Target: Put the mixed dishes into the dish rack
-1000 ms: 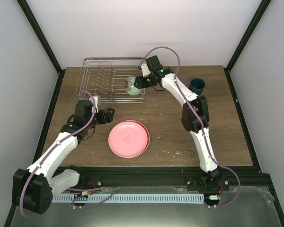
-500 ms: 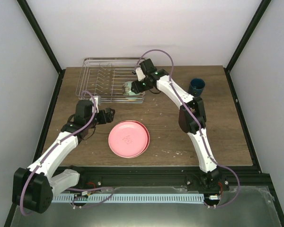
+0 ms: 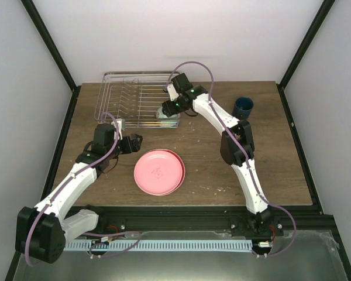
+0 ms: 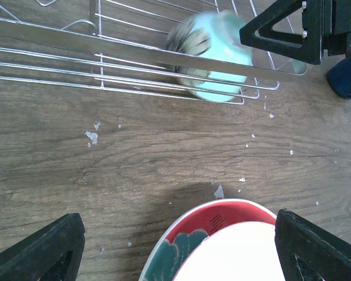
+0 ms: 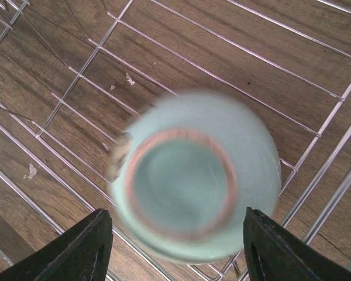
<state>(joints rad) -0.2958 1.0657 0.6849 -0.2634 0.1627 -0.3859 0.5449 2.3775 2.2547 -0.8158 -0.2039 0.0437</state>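
Observation:
The small mint-green bowl [image 5: 196, 175] lies upside down in the near right corner of the silver wire dish rack [image 3: 134, 93], blurred with motion; it also shows in the top view [image 3: 167, 113] and the left wrist view [image 4: 216, 55]. My right gripper [image 5: 175, 213] is open right above it, fingers clear on both sides. My left gripper [image 3: 131, 142] is open well above the table, left of the pink plate [image 3: 159, 171]. The red-and-teal floral plate's rim [image 4: 222, 219] shows between its fingers. The dark blue cup [image 3: 243, 106] stands at the right. No lime-green plate shows.
The pink plate tops a stack near the table's front middle. The rack's upright tines [image 3: 126, 96] fill its left and middle part. The right arm [image 4: 298, 29] reaches over the rack's right end. Small white crumbs [image 4: 92, 136] dot the wooden table.
My right gripper moved left and down over the rack's near right corner with the bowl and opened. The bowl has dropped into the rack. The left arm has not moved.

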